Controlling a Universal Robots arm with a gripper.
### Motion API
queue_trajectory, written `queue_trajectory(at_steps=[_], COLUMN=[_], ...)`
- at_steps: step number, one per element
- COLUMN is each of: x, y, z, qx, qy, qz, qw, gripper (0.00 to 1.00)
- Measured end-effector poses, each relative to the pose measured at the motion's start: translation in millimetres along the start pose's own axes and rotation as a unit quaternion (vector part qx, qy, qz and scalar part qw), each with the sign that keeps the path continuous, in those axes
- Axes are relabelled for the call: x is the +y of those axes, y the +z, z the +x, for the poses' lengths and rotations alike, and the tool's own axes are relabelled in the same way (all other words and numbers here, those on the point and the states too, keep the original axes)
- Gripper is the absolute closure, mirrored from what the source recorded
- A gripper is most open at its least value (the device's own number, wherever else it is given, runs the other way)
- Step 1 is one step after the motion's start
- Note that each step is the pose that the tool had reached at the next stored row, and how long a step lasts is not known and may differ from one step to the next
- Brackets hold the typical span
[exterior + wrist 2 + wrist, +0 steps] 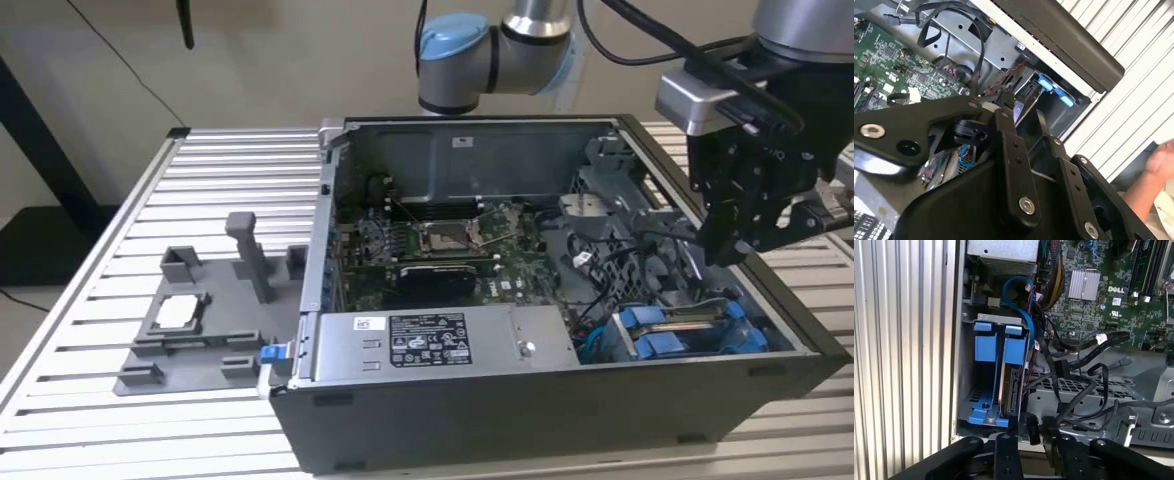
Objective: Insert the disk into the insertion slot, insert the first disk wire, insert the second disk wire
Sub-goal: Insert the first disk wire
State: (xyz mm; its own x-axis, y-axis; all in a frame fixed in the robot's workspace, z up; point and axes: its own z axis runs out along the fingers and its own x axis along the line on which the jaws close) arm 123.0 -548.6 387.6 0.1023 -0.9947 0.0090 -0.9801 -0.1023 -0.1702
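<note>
Ribbed aluminium table [214, 180] carrying an open desktop computer case [561, 410], its motherboard [454, 240] exposed. At the exterior view's right, my gripper [731, 255] hangs over that end of the case, above the insertion slot [683, 330], a grey drive cage with blue tabs. My jaws stand spread apart. In the first wrist view the disk [1012, 390] sits on edge inside the cage in its blue carrier. A black cable connector [1032, 429] hangs between my fingers [1004, 445]; whether either touches it, I cannot tell.
</note>
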Motion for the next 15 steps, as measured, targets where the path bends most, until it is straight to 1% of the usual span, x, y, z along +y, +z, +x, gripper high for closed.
queue_trajectory(at_steps=[1, 3, 4, 14, 15], x=[0.0, -0.1, -0.1, -0.1, -0.2], y=[-0.1, -0.1, -0.1, -0.1, 0.1], z=[-0.1, -0.6, -0.6, -0.6, -0.6], qx=[0.0013, 0.0038, 0.0042, 0.0044, 0.0041], qy=[0.000, -0.001, -0.001, -0.001, -0.001], qz=[-0.0001, -0.0004, -0.0004, -0.0007, -0.0037], qw=[1.00000, 0.99999, 0.99999, 0.99999, 0.99998], gripper=[0.68, 0.80, 0.81, 0.81, 0.81])
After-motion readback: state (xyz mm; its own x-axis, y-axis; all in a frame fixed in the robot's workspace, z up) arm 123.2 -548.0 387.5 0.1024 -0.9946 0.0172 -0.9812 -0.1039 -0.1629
